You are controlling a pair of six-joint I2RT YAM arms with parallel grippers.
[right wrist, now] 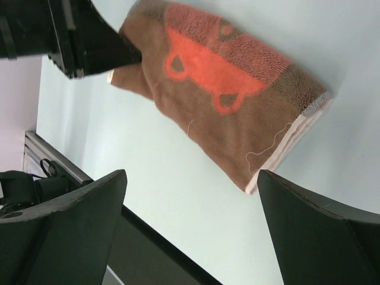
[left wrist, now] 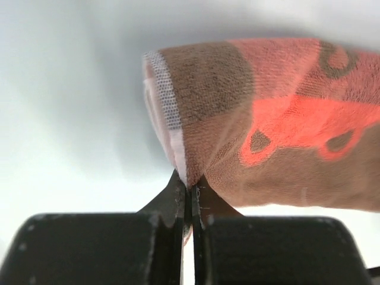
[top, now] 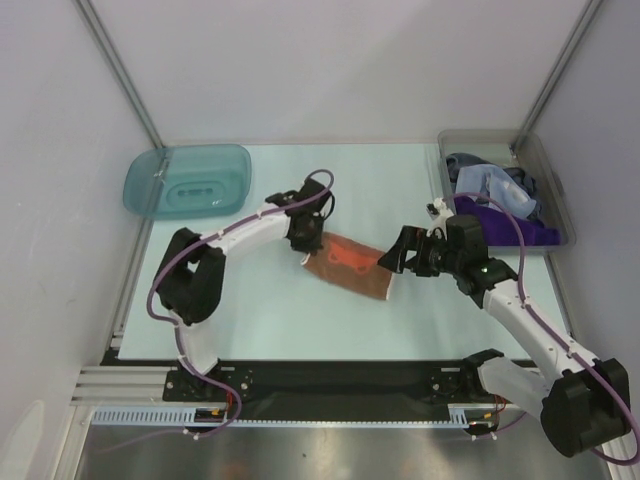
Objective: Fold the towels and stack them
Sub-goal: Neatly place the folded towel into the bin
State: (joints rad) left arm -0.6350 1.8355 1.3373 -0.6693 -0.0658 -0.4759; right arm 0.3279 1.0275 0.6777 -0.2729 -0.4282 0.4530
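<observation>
An orange-brown towel (top: 348, 266) with red print lies folded on the pale table, near the middle. My left gripper (top: 308, 240) is shut on its left edge; in the left wrist view the fingertips (left wrist: 190, 185) pinch the cloth (left wrist: 267, 119) where the layers meet. My right gripper (top: 388, 256) stands open just off the towel's right end. In the right wrist view the jaws (right wrist: 191, 175) are spread wide with nothing between them, and the towel (right wrist: 225, 89) lies ahead of them, its corner near the right finger. More towels are piled in the bin: purple (top: 500, 215), grey-blue (top: 468, 164) and pale blue (top: 490, 182).
The clear grey bin (top: 561, 195) stands at the back right of the table. A teal plastic tray (top: 187, 180) stands upright at the back left. White walls enclose the table on three sides, and a black rail (top: 330, 380) runs along the near edge.
</observation>
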